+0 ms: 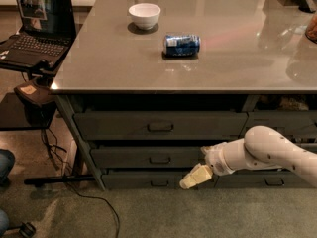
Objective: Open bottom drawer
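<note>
The bottom drawer (131, 180) is the slim dark-grey front lowest in the left stack under the grey table (99, 68). It looks shut, and its small loop handle (159, 183) sits at its centre. My gripper (191, 179), cream-coloured at the end of the white arm (262, 150), points down and left. It hangs in front of the drawer's right end, a short way right of the handle and apart from it. Two taller drawers (124, 125) (124, 157) sit above the bottom drawer.
A white bowl (144, 15) and a blue can (182, 43) lying on its side are on the tabletop. A laptop (37, 29) on a black stand is at the left, with cables (79, 192) on the carpet. The neighbouring drawer stack (280, 123) is at the right.
</note>
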Available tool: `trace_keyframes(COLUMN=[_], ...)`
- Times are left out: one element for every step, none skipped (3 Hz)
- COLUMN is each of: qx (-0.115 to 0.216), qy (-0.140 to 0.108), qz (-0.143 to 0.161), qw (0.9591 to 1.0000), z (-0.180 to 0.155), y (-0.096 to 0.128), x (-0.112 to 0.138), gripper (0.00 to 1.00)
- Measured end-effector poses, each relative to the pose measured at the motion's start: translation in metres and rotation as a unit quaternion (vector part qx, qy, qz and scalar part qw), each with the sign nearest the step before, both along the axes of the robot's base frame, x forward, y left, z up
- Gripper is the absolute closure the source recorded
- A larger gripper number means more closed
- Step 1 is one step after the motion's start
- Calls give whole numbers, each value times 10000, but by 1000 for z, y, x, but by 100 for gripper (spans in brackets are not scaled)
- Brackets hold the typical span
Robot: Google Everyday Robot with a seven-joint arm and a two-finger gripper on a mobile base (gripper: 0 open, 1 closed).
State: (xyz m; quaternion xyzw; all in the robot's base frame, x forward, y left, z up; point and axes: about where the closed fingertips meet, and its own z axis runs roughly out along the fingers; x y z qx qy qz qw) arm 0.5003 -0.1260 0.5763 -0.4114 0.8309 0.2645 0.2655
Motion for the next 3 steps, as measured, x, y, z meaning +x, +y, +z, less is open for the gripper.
trace_keyframes(qx=[-109, -75, -76], qy=[121, 408, 409], qz=[407, 696, 697], qw=[9990, 9967, 9967], z=[1, 0, 0], y=[-5, -2, -2], x=[-7, -28, -28], gripper=[0, 0, 0])
